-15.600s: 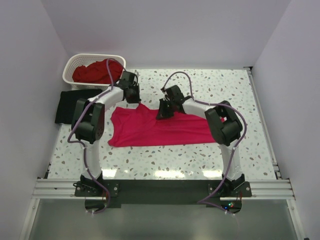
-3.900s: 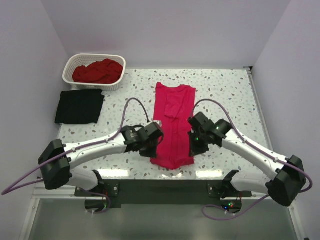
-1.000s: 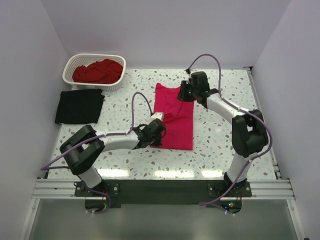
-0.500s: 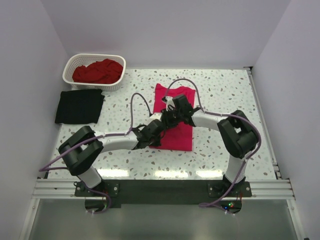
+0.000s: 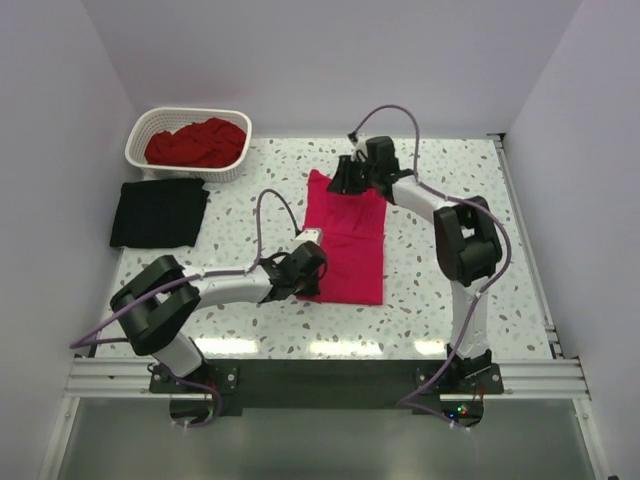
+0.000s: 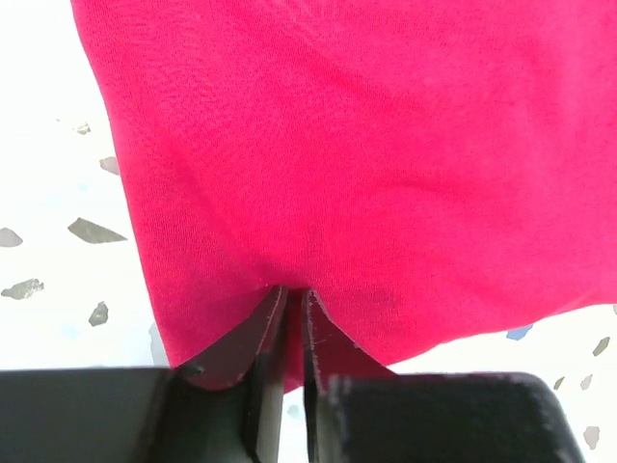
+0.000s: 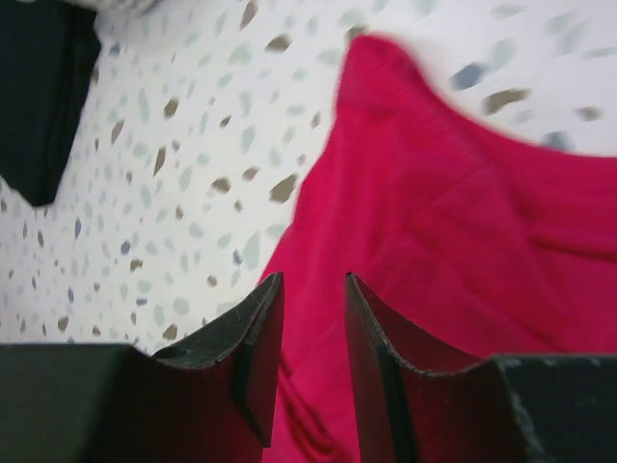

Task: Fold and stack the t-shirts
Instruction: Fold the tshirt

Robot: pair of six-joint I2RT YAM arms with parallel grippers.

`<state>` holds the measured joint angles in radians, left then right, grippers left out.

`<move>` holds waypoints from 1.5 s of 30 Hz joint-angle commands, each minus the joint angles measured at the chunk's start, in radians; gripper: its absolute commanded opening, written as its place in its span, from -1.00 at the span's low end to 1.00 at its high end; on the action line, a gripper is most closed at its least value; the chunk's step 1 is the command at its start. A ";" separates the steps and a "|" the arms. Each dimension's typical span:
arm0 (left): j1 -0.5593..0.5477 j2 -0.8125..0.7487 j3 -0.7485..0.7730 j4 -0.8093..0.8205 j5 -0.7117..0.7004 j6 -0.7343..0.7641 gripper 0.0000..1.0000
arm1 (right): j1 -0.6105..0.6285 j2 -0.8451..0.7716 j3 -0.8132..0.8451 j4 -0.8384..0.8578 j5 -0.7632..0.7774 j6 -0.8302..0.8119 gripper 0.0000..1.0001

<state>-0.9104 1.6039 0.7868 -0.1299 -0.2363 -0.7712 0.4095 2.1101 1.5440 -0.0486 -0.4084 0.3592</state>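
we see the bright pinkish-red soft fabric t-shirt [image 5: 350, 245] lying folded into a tall rectangle near the middle of the white speckled stone-look table [image 5: 453, 177]. its long sides run from 12 to 6 o'clock in the overhead view. the far part carries a few creases and the near part lies flat.

the left gripper [image 6: 291, 289] sits at this shirt's 8 o'clock edge, with its arm stretched low across the table from 7 o'clock. in its wrist view the two black fingers [image 6: 246, 333] are drawn almost together, with only a thin slit between them. their tips press on the pinkish-red cloth close to its near hem, where the fabric puckers slightly. we cannot tell whether a nip of cloth is clenched in that slit.

the right gripper [image 7: 311, 282] is at the shirt's 11 o'clock corner, by the far edge. its wrist view is blurred, yet the jaws stand clearly parted and released, grasping nothing. the cloth shows beneath them through the gap. we cannot tell whether the tips touch it.

the black soft fabric t-shirt [image 5: 160, 212] lies folded flat in a rough square at 9 o'clock of the pinkish-red one, well apart from it and near the table's left edge. just beyond it, at 10 o'clock on the table, stands the white plastic lattice basket [image 5: 137, 150]. the darker red soft fabric t-shirt [image 5: 195, 142] is heaped loosely inside it.
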 commanded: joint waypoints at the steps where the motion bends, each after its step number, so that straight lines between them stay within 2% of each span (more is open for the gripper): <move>1: -0.005 -0.044 -0.020 -0.020 0.005 -0.030 -0.64 | -0.052 -0.041 0.010 0.024 -0.042 0.060 -0.28; 5: -0.002 -0.129 -0.015 -0.020 -0.006 -0.045 -0.36 | -0.067 -0.162 -0.152 0.044 -0.142 0.099 -0.19; 8: -0.002 -0.235 -0.024 -0.019 -0.047 -0.053 -0.23 | -0.087 -0.294 -0.364 0.177 -0.226 0.178 -0.16; 9: 0.002 -0.261 -0.032 -0.005 -0.058 -0.054 -0.21 | -0.092 -0.352 -0.466 0.226 -0.248 0.220 -0.15; 11: 0.028 -0.327 -0.070 0.027 -0.045 -0.056 -0.20 | -0.097 -0.415 -0.568 0.277 -0.306 0.253 -0.15; 15: 0.105 -0.345 -0.150 0.162 0.107 -0.060 -0.32 | -0.098 -0.527 -0.819 0.373 -0.420 0.323 -0.14; 16: 0.129 -0.337 -0.181 0.183 0.180 -0.065 -0.36 | -0.098 -0.557 -0.859 0.397 -0.440 0.337 -0.14; 18: 0.139 -0.294 -0.202 0.234 0.241 -0.077 -0.48 | -0.098 -0.584 -0.973 0.473 -0.472 0.380 -0.14; 21: 0.142 -0.222 -0.225 0.268 0.331 -0.100 -0.66 | -0.098 -0.581 -1.068 0.494 -0.481 0.365 -0.14; 23: 0.142 -0.191 -0.257 0.286 0.356 -0.125 -0.75 | -0.107 -0.541 -1.116 0.500 -0.483 0.359 -0.16; 28: 0.166 -0.211 -0.340 0.282 0.332 -0.166 -0.81 | -0.173 -0.489 -1.197 0.529 -0.458 0.359 -0.24; 31: 0.176 -0.261 -0.368 0.239 0.284 -0.163 -0.82 | -0.224 -0.498 -1.214 0.489 -0.449 0.327 -0.25; 34: 0.176 -0.300 -0.379 0.211 0.267 -0.152 -0.81 | -0.224 -0.551 -1.200 0.467 -0.467 0.317 -0.24; 38: 0.174 -0.360 -0.377 0.197 0.255 -0.136 -0.62 | -0.189 -0.671 -1.167 0.441 -0.526 0.316 -0.11; 41: 0.176 -0.410 -0.366 0.173 0.239 -0.128 -0.42 | -0.095 -0.702 -1.107 0.431 -0.535 0.303 -0.06; 45: 0.174 -0.458 -0.365 0.147 0.200 -0.111 -0.14 | 0.040 -0.607 -1.073 0.629 -0.520 0.406 -0.05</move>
<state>-0.7406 1.1816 0.4129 0.0414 0.0128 -0.9073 0.3695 1.4445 0.4328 0.4236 -0.9115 0.7200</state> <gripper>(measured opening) 0.412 0.471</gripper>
